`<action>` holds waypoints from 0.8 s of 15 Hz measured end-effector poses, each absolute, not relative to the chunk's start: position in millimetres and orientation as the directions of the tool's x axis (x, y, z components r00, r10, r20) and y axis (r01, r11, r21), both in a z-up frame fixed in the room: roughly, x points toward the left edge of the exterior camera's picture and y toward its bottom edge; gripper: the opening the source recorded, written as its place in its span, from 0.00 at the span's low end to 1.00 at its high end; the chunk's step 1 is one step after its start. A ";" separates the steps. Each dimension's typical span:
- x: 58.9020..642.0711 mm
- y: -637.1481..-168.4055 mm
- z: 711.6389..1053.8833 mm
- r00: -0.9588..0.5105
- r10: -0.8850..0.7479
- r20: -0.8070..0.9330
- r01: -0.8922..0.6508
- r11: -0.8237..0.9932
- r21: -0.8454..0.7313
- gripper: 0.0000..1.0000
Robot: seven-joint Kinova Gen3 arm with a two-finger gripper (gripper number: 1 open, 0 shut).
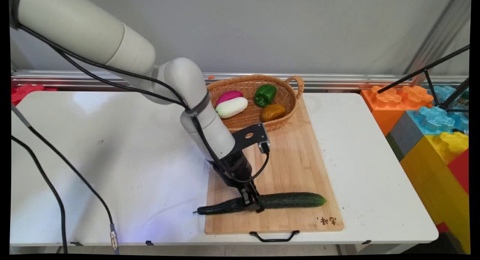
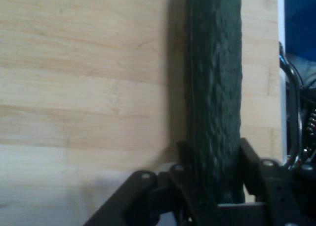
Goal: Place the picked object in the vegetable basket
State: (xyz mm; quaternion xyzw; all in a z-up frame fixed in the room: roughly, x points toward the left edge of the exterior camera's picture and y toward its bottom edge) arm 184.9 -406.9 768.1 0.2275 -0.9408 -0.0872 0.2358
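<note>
In the main view, the gripper (image 1: 252, 203) is down at the near part of a bamboo cutting board (image 1: 296, 166), its fingers clamped on a long dark green cucumber (image 1: 292, 200). The cucumber lies flat along the board's near edge, its thin stem end reaching past the board's left side over the white table (image 1: 112, 158), and the grasp sits left of the cucumber's middle. A black handle (image 1: 274, 236) juts from the board's near edge. On the board's far end stands a wicker basket (image 1: 288, 98) holding a green pepper (image 1: 265, 94), a brownish pepper (image 1: 273, 112), a white vegetable (image 1: 231, 107) and, touching it on the far side, a magenta one (image 1: 228, 96). Coloured foam blocks (image 1: 431, 121) are stacked beyond the table's right end.

In the hand view, the cucumber (image 2: 215, 97) runs up the frame between the two black fingers (image 2: 254, 161), which press against its bumpy skin on both sides. Pale bamboo grain of the board (image 2: 84, 77) fills the left of the frame, and a metal handle (image 2: 292, 112) curves along the right edge.
</note>
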 end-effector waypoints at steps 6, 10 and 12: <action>181.4 -412.0 776.1 -0.778 -0.463 0.424 -0.359 0.882 0.305 0.00; 179.5 -429.9 804.9 -0.749 -0.454 0.482 -0.305 0.883 0.358 0.00; 180.3 -445.0 818.1 -0.738 -0.445 0.507 -0.291 0.888 0.355 0.00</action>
